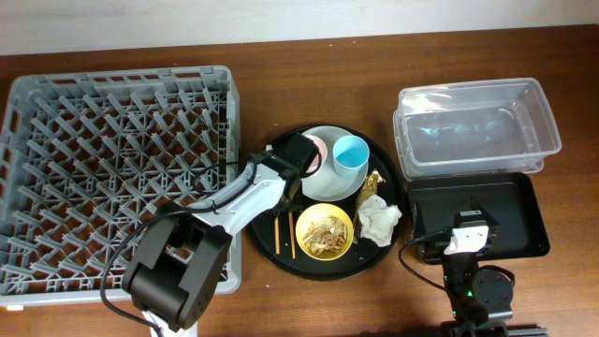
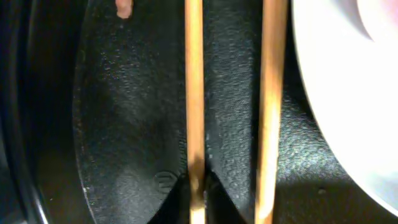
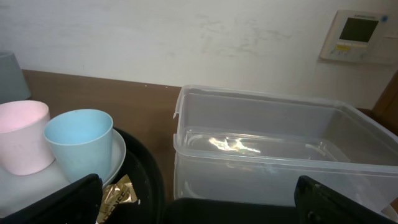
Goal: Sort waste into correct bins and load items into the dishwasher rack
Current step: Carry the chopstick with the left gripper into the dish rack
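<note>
Left arm is stretched across the near corner of the dishwasher rack (image 1: pixel 122 75), and the left gripper (image 1: pixel 298 157) hangs over the round serving tray (image 1: pixel 267 245), right by the pink cup (image 1: pixel 316 148) and the plate (image 1: pixel 328 178). Its wrist camera looks straight down at a pair of chopsticks (image 2: pixel 194 93) on the black tray floor, with the plate's pale edge off to one side. Whether those jaws are spread or closed, I cannot tell.

Nothing is sorted yet. The blue cup (image 1: pixel 351 154) sits on the plate beside the pink one, and the yellow bowl (image 1: pixel 301 223) holds the food scraps (image 1: pixel 325 236). The napkin (image 1: pixel 379 220) and gold wrapper (image 1: pixel 373 183) lie at the tray's right edge.

The right gripper (image 3: pixel 198 199) waits low over the black bin tray (image 1: pixel 524 225), jaws spread wide and holding nothing, facing the clear tub (image 1: pixel 468 91). It looks parked to keep out of the left arm's way. My read is that dishes come first, since the left arm is the one nearest the rack.
</note>
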`<action>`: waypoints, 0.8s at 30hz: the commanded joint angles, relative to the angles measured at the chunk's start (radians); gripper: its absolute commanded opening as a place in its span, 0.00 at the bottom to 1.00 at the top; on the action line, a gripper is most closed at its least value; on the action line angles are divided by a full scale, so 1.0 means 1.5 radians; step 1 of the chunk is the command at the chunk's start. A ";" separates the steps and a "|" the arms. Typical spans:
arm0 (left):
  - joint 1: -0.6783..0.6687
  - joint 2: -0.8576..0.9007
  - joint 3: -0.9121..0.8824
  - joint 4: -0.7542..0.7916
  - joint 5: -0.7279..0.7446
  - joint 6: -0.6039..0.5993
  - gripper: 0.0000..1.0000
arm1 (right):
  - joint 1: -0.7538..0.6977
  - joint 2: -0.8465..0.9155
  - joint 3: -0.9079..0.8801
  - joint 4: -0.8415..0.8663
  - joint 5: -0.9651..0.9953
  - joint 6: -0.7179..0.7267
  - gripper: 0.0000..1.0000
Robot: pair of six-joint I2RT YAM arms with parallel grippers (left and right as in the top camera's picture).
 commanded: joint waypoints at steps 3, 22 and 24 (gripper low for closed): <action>0.010 0.014 0.007 -0.009 -0.011 -0.002 0.01 | -0.004 -0.004 -0.005 -0.003 0.000 0.006 0.99; 0.275 -0.137 0.108 -0.117 -0.104 0.262 0.00 | -0.004 -0.004 -0.005 -0.003 0.000 0.006 0.99; 0.275 -0.107 0.097 -0.083 -0.106 0.273 0.01 | -0.004 -0.004 -0.005 -0.003 -0.001 0.006 0.99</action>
